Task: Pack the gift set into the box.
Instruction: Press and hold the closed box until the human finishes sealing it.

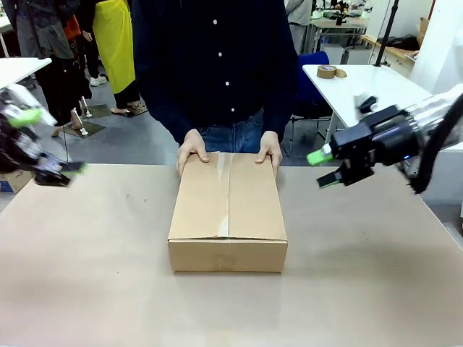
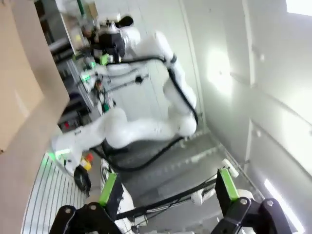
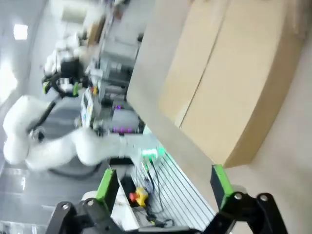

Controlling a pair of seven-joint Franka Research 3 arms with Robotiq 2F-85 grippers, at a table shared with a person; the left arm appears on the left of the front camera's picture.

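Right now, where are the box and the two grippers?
box [image 1: 202, 206]: front view, closed top flap.
right gripper [image 1: 319, 169]: front view, between its fingertips.
left gripper [image 2: 167, 187]: left wrist view, between its fingertips.

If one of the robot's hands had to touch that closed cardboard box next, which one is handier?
Probably the right hand: it hangs open near the box, by its far right corner. The left hand, also open, sits out at the left edge of the table, farther off.

box [image 1: 228, 210]: plain brown | fingers [image 1: 318, 157]: black, green pads | table [image 1: 87, 275]: tan | shirt [image 1: 217, 58]: dark navy
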